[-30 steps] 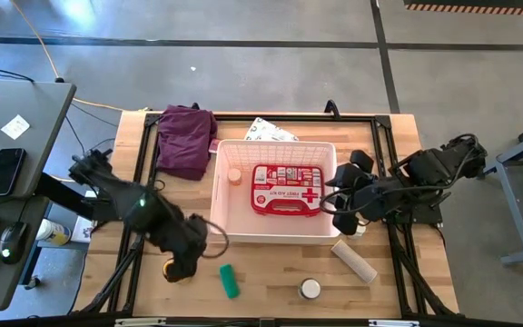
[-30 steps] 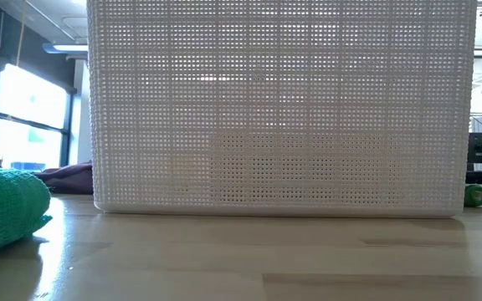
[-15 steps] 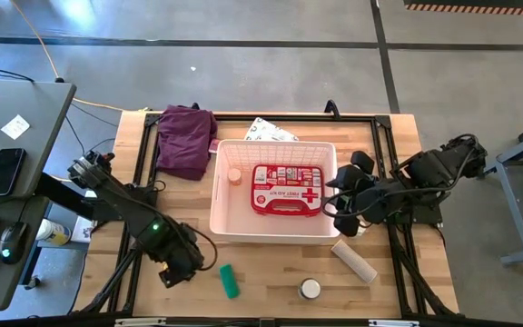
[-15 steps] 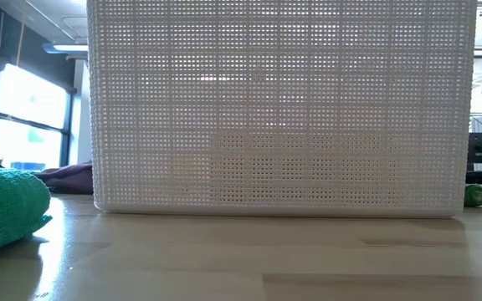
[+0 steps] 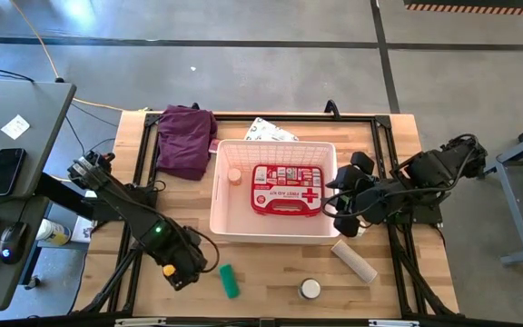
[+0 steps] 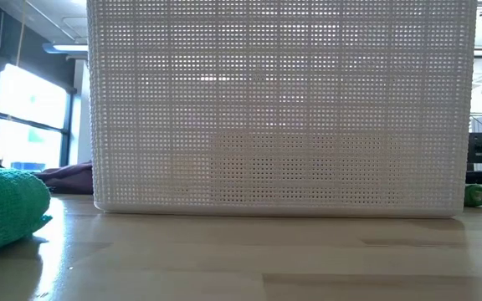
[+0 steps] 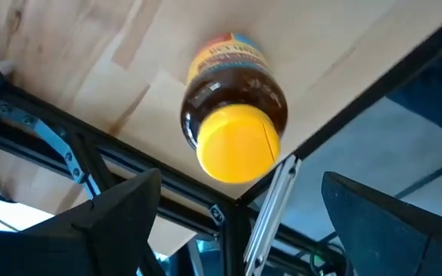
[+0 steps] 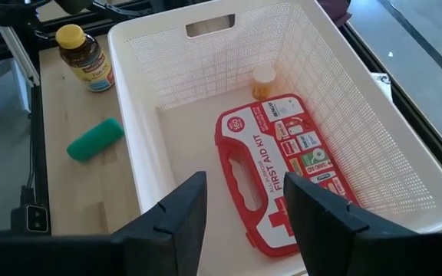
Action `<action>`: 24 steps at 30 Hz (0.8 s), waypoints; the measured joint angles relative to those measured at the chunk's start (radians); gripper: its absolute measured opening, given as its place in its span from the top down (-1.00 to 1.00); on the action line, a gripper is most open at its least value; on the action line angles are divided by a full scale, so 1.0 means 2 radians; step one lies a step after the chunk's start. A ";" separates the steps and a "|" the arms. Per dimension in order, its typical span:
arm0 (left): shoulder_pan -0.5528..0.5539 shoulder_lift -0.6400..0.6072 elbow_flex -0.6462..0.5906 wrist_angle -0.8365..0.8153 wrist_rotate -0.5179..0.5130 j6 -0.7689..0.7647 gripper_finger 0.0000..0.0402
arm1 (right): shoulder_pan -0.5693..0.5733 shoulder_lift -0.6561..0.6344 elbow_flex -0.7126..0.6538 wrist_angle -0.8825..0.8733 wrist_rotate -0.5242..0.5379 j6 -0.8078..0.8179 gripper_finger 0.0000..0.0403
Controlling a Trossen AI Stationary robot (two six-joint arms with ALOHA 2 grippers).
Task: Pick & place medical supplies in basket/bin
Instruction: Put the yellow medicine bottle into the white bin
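While my left fingers (image 7: 236, 222) stand wide apart over the bench's (image 5: 271, 272) near-left corner, the amber bottle (image 7: 235, 107) stands just ahead of them, yellow cap up, untouched (bench edge right beside it). Green tube (image 5: 230, 281) lies near, toward the middle. My right fingers (image 8: 240, 211) hang partly open, gripping nothing, over the right end of the white basket (image 8: 198, 69). Below them in the basket: red first-aid pouch (image 8: 282, 169), flat; a small bottle (image 8: 264, 80) in the far corner.
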 joint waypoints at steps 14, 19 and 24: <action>-0.003 0.000 -0.062 0.065 0.021 -0.030 -0.95 | 0.000 0.000 0.000 0.003 -0.001 -0.004 0.18; -0.004 0.000 -0.080 0.084 0.021 -0.032 -0.95 | 0.000 0.000 0.000 0.003 -0.001 -0.008 0.18; -0.003 0.000 -0.092 0.084 0.028 -0.036 -0.95 | 0.000 0.000 0.000 0.003 -0.001 -0.008 0.18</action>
